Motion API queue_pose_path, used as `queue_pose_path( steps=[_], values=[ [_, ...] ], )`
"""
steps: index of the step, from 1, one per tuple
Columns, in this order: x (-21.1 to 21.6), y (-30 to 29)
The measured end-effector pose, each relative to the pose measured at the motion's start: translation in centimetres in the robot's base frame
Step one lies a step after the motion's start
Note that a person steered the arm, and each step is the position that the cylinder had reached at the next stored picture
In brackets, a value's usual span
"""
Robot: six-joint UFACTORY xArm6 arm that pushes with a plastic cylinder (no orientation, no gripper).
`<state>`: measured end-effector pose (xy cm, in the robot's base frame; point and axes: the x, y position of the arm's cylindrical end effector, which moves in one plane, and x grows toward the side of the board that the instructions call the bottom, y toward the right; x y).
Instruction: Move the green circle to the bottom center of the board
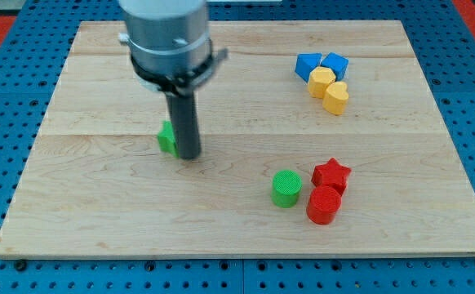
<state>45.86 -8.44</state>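
The green circle (286,188) stands on the wooden board (99,204), right of centre and in the lower half. A red star (331,174) and a red circle (324,204) sit just to its right, close to it. My tip (189,155) rests on the board left of centre, well to the left of the green circle. It touches or nearly touches a second green block (166,138), whose shape is partly hidden behind the rod.
At the view's top right is a tight cluster: two blue blocks (308,65) (335,63) and two yellow blocks (321,81) (336,97). The arm's grey body (166,37) hangs over the board's upper left. A blue pegboard surrounds the board.
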Motion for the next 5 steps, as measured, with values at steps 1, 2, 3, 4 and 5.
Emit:
queue_pose_path(
  steps=[1,2,3,4,5],
  values=[
    [-3.6,-7.2],
    [-5.4,-0.7],
    [-7.7,-1.6],
    [-6.8,-5.1],
    [-5.7,3.9]
  ],
)
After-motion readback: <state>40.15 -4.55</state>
